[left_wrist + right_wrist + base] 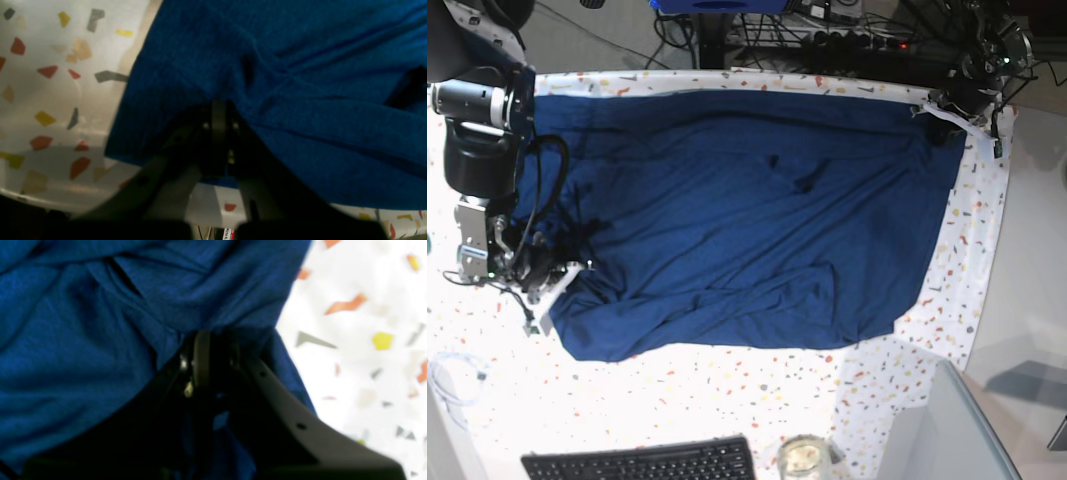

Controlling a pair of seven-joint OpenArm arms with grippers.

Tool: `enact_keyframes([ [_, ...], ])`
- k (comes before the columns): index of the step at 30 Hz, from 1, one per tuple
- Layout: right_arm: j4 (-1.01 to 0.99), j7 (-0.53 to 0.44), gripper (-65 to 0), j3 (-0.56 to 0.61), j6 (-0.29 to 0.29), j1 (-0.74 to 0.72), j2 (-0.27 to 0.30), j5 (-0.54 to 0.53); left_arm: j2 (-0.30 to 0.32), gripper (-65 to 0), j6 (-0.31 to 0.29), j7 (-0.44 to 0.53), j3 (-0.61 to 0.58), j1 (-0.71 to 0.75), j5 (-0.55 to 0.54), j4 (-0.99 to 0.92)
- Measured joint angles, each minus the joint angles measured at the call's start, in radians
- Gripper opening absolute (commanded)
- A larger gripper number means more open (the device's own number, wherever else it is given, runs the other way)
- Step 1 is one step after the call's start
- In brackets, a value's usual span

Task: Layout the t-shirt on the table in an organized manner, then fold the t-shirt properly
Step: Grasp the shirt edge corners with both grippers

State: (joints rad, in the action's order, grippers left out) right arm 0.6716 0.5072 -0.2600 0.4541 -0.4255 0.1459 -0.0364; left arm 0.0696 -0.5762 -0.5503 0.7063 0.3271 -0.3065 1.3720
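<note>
On the base view's left side, the right tool [547, 275] sits at the edge of the t-shirt [747, 220], low on the bench [677, 400]. Its wrist view shows the jaws drawn nearly together with blue cloth bunched at their tips and more cloth showing between them, so it appears to be gripping the shirt's edge, though blur makes that less than certain. Across the middle, the t-shirt lies spread wide over the speckled bench, mostly open but wrinkled, with creases near its centre and a fold running along its near edge. A black keyboard [642, 463] and a glass jar [802, 458] stand at the bench's near edge, apart from the shirt. At the far right corner, the left tool [942, 120] is closed tight on the shirt's corner; its wrist view shows fabric pulled up into the shut jaws.

My reading is that the layout step is in hand, not yet the folding. The next move likely calls for the right tool alone to draw its edge outward while the left stays still, keeping tension even, so the wrinkles flatten without dragging the shirt off the bench.
</note>
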Motion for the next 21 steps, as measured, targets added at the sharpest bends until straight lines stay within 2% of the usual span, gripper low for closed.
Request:
enact_keyframes([
  [2,0.000,0.001,-60.5,0.000,0.000,-0.001,0.000,0.000,0.000,-65.0,0.000,0.000,0.000,0.000,0.000,0.000],
  [4,0.002,0.004,-64.8,0.000,0.000,-0.003,0.000,0.001,0.000,-65.0,0.000,0.000,0.000,0.000,0.000,0.000],
  [12,0.106,0.010,-64.8,0.002,-0.001,-0.020,0.011,0.012,0.000,-65.0,0.000,0.000,0.000,0.000,0.000,0.000],
  [21,0.108,0.012,-64.8,0.006,-0.001,-0.082,0.038,0.014,0.000,-65.0,0.000,0.000,0.000,0.000,0.000,0.000],
])
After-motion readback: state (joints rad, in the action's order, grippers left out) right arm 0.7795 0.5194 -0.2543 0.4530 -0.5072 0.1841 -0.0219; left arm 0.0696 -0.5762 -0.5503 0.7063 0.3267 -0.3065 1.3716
